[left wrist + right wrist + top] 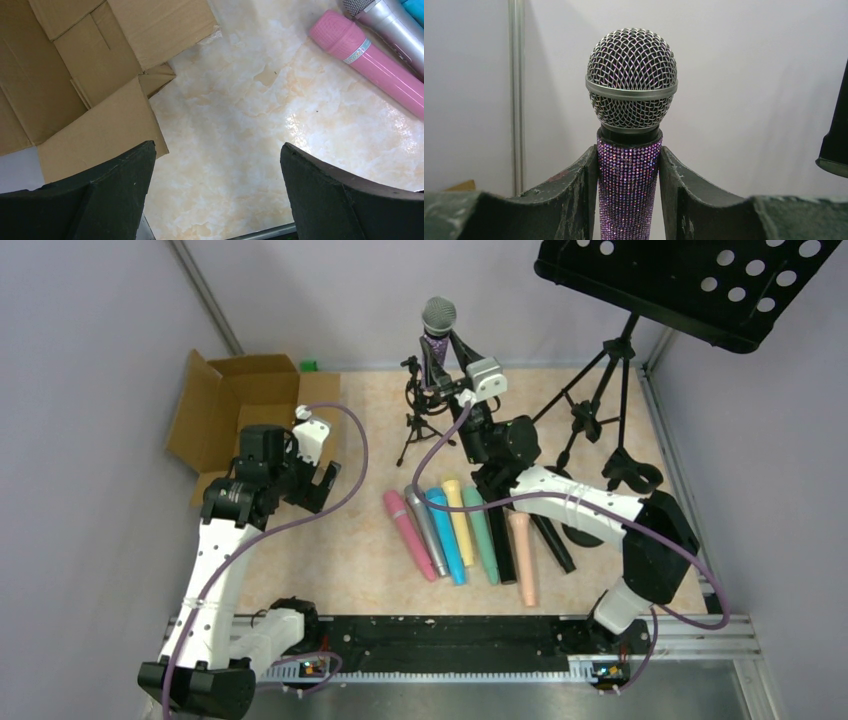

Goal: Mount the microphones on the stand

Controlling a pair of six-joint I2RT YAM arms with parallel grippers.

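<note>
A glittery purple microphone (437, 343) with a grey mesh head stands upright at the back of the table. My right gripper (443, 365) is shut on its body just below the head. In the right wrist view both fingers press the purple microphone (629, 190) inside my right gripper (628, 150). Its lower end is by the top of the small black tripod stand (418, 412); whether it sits in the clip is hidden. Pink (408, 533), silver (427, 530), blue (447, 535), yellow, teal, black and peach (524, 558) microphones lie side by side mid-table. My left gripper (325, 480) (217, 147) hangs open and holds nothing.
An open cardboard box (235, 405) (75, 75) lies at the back left, close to my left gripper. A black perforated music stand (700, 280) on a tripod (600, 400) fills the back right. The pink microphone (370, 55) and silver one (395, 25) show right of the left fingers.
</note>
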